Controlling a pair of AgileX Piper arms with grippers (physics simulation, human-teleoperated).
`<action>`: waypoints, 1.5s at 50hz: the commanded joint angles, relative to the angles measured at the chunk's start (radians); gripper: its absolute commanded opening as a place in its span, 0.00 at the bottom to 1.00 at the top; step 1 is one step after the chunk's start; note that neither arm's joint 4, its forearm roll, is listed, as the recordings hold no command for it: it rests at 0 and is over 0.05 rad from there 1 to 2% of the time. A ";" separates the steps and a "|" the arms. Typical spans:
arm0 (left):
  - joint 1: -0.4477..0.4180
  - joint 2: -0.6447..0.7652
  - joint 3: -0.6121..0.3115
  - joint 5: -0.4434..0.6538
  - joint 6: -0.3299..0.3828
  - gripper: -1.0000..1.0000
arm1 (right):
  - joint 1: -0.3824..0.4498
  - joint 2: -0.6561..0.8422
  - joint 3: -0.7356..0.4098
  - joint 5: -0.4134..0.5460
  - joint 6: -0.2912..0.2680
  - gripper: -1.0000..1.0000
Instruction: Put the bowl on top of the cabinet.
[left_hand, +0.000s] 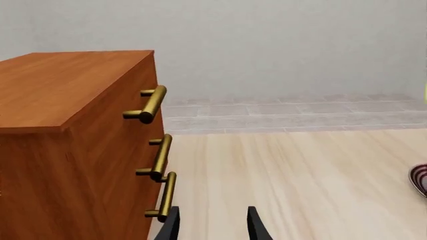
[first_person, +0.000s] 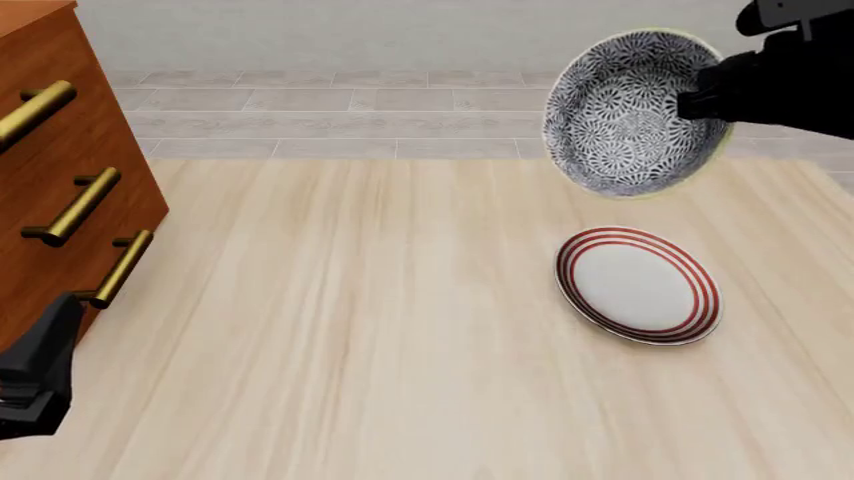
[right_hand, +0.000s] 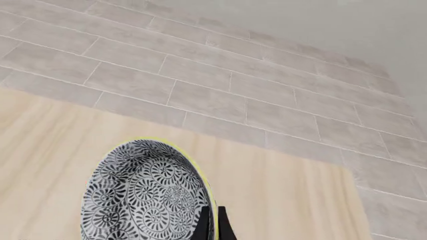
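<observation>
The bowl (first_person: 627, 112), blue-black and white floral with a pale yellow rim, hangs tilted in the air above the table at the right, its inside facing the camera. My right gripper (first_person: 703, 100) is shut on its rim; the right wrist view shows the fingertips (right_hand: 212, 222) pinching the bowl (right_hand: 143, 197) at its edge. The cabinet (first_person: 54, 170), reddish-brown with brass bar handles, stands at the far left. My left gripper (left_hand: 213, 227) is open and empty, low beside the cabinet (left_hand: 67, 125) front, close to its lowest handle (left_hand: 163, 197).
A flat white plate with red rings (first_person: 638, 285) lies on the wooden table (first_person: 347, 330) below the raised bowl; its edge shows in the left wrist view (left_hand: 419, 179). A grey tiled floor (first_person: 334, 110) lies beyond the table's far edge.
</observation>
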 joint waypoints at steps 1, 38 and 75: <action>0.000 -0.014 0.000 0.009 -0.005 1.00 | 0.089 0.048 -0.043 -0.014 0.011 0.00; -0.006 -0.009 0.000 0.006 -0.005 1.00 | 0.326 0.158 -0.203 -0.002 0.042 0.00; -0.002 -0.058 -0.005 0.039 -0.024 1.00 | 0.503 0.280 -0.295 -0.018 0.040 0.00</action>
